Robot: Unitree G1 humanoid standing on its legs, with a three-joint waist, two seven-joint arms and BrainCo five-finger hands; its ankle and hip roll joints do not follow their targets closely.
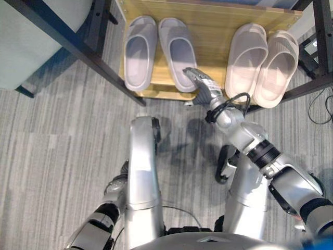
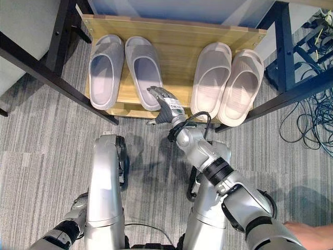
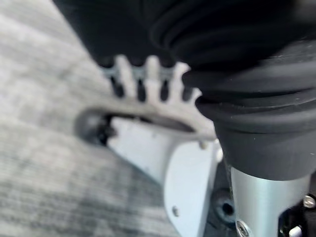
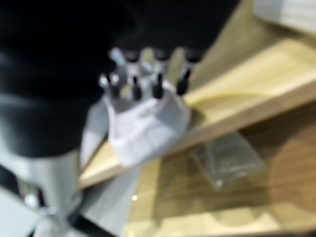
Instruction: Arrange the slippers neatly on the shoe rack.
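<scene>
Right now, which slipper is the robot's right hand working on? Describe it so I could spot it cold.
On the light wooden shoe rack shelf sit two pairs. It is the grey-lilac foam slipper, inner one of the left pair, its heel under the right hand; the other pair is beige.

You are looking at evenly lit head views; soft light is falling from above, and the wooden shelf (image 1: 208, 31) is glowing warm. Faint shadows are lying on the grey carpet (image 1: 52, 156) below the rack. Straight frame bars are bowing slightly near the edges. Both wrist views are blurring heavily: the right hand (image 4: 143, 84) and the slipper heel (image 4: 145, 123) are showing soft, smeared outlines.
</scene>
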